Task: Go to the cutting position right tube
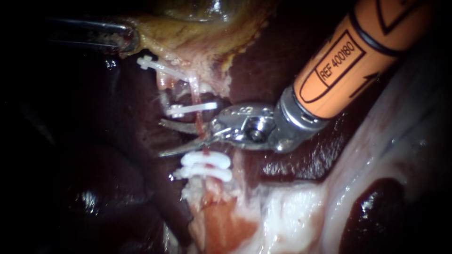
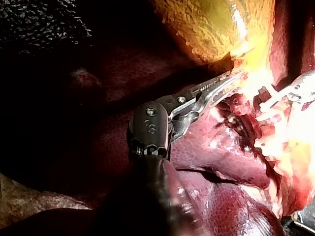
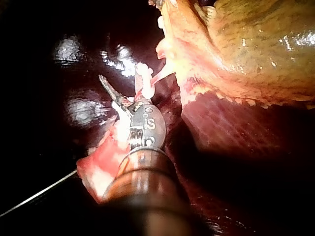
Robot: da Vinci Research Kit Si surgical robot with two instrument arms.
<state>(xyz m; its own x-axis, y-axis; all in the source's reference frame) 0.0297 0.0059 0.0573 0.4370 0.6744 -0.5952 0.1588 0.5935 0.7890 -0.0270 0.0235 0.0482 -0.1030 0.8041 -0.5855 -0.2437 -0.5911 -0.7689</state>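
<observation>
A thin pink tube (image 1: pixel 198 123) runs down from the yellowish gallbladder (image 1: pixel 188 33) to the tissue below. One white clip (image 1: pixel 190 109) crosses it above, and two white clips (image 1: pixel 205 165) lie side by side on it below. My right instrument (image 1: pixel 161 138), on an orange shaft, has its curved blades open, with the tube between them in the gap between the clips. In the right wrist view its blades (image 3: pixel 112 96) stand against the clipped tube. My left instrument (image 1: pixel 128 41) is shut on the gallbladder's edge at the upper left, as the left wrist view (image 2: pixel 236 77) also shows.
Another white clip (image 1: pixel 150 63) sits further up and left, near the gallbladder's edge. Dark red liver (image 1: pixel 94 188) fills the left side and lies behind the right shaft. Pale fatty tissue (image 1: pixel 292 211) spreads across the lower right.
</observation>
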